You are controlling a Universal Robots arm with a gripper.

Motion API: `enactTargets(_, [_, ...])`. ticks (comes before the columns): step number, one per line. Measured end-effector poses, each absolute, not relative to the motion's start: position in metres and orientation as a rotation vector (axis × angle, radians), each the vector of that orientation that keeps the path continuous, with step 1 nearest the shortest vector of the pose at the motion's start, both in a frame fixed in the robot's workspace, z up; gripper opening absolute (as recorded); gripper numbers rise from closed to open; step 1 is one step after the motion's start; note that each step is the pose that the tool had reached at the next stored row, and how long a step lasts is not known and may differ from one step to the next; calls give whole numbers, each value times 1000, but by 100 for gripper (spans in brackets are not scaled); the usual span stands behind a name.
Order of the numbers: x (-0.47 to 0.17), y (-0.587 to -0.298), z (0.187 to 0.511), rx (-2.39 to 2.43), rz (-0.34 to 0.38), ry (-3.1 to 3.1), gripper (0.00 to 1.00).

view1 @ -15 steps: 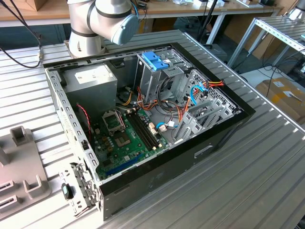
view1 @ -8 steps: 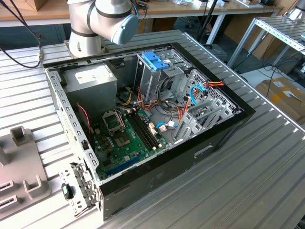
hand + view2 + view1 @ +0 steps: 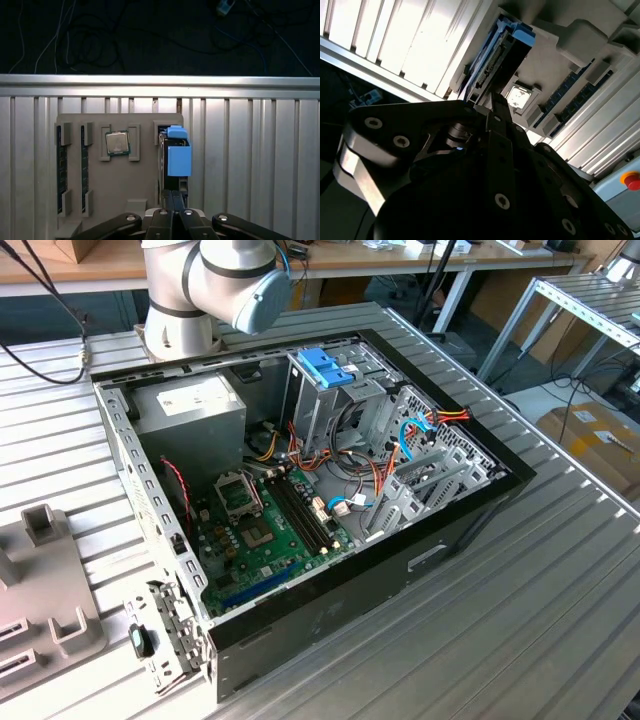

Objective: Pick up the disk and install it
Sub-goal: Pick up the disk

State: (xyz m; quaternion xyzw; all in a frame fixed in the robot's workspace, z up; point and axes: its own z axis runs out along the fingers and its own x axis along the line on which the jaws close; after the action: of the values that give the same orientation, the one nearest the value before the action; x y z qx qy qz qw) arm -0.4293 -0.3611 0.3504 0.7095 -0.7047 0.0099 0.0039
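A robotics lab or workshop is indicated. A robot arm (image 3: 185, 300) is mounted at the upper left of the exterior view on a ribbed aluminium table (image 3: 500, 620), and an opened PC case (image 3: 330, 610) with its boards and wiring exposed is laid at the centre. Workbenches (image 3: 400, 258) are seen along the top edge, a metal rack (image 3: 590, 305) and a cardboard box (image 3: 590, 435) at the right. A grey parts tray (image 3: 120, 190) is shown in the first wrist view, and a red stop button (image 3: 631, 179) in the second.

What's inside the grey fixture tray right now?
In the tray, the disk stands on edge in one slot; a processor chip sits in a pocket; two memory sticks fill two other slots. The gripper hides the disk's near end.
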Motion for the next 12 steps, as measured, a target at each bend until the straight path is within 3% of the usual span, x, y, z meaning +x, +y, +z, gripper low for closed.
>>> enactTargets(12, [-429,-360,350,2210,31,-2221,11])
